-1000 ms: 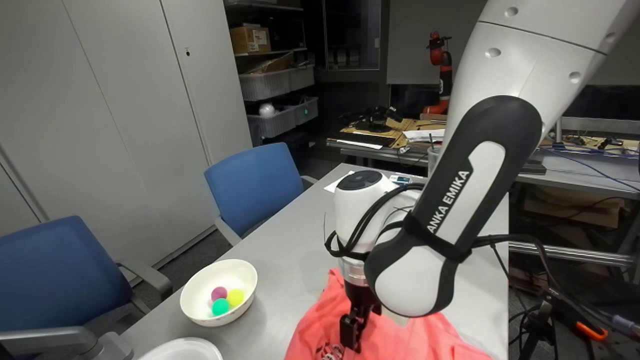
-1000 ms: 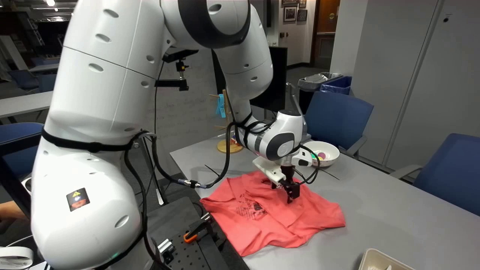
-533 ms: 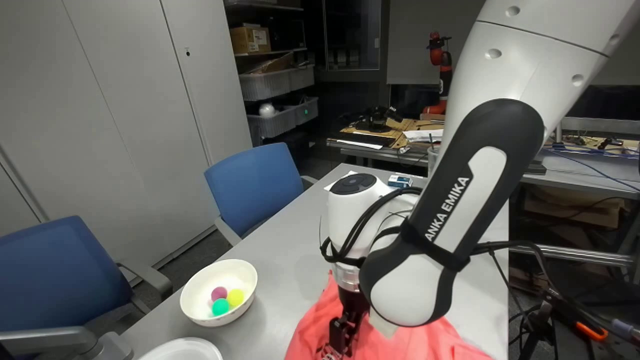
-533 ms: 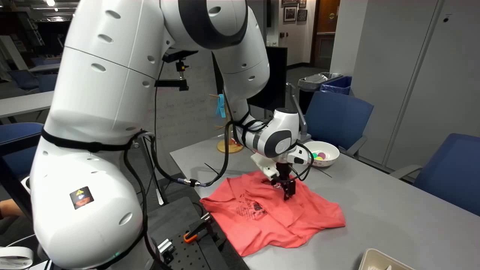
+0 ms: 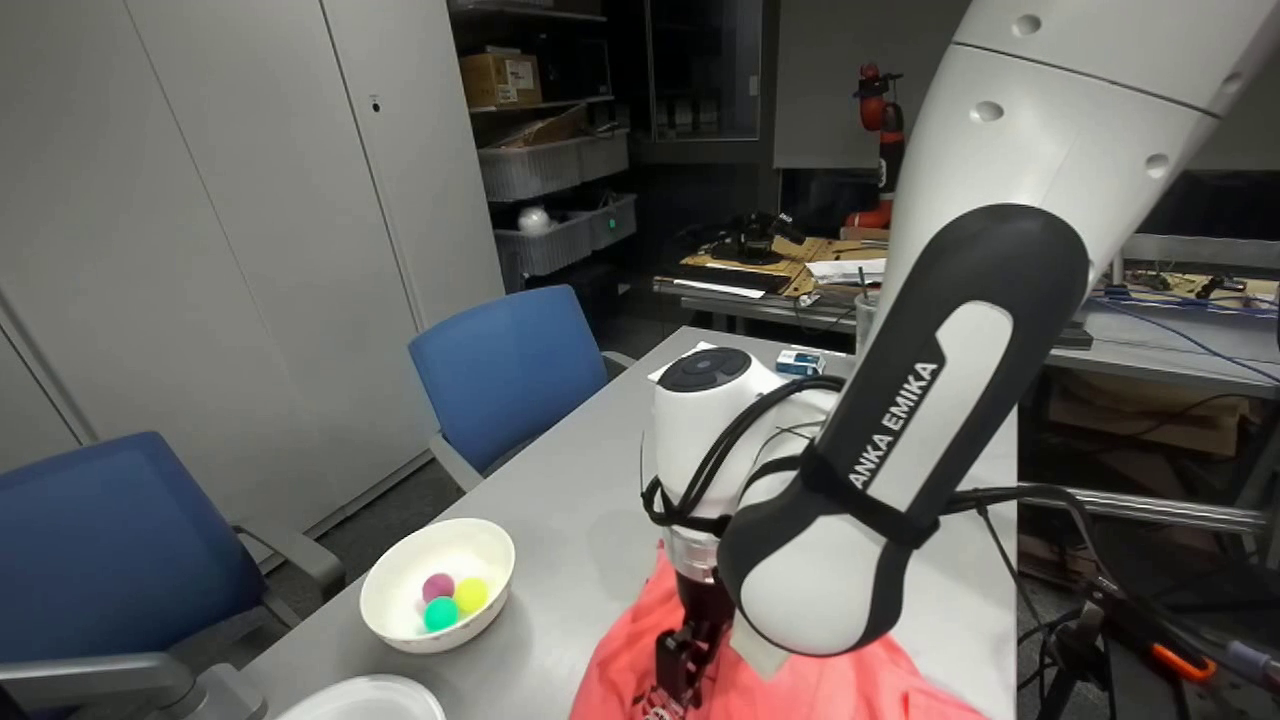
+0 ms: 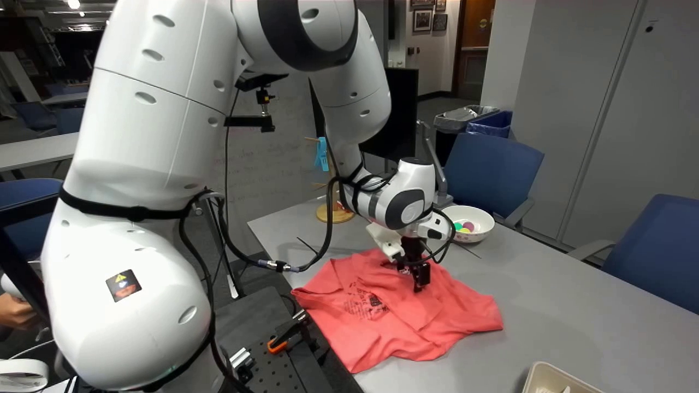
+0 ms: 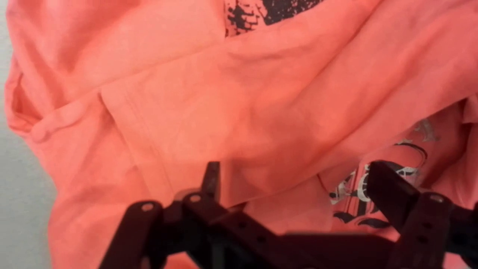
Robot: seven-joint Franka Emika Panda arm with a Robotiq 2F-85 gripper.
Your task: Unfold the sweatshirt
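Sweatshirt (image 6: pixel 401 327) on table (image 6: pixel 579 295), 7 o'clock from bowl (image 6: pixel 475 214) in an exterior view. Looks partly spread; flap (image 7: pixel 261 108) across its middle probably left to turn back. Gripper (image 7: pixel 295 164) over it, jaws apart, nothing held.

Arches high with a thick, smooth white jointed arm (image 6: pixel 142 153) trimmed in black, bent sharply at the elbow (image 6: pixel 311 41) and slanting down to a rounded white-and-black wrist (image 6: pixel 407 196). Points the black two-fingered gripper (image 7: pixel 294 164) nearly straight down, with the slim dark fingers (image 7: pixel 212 180) spread wide apart.
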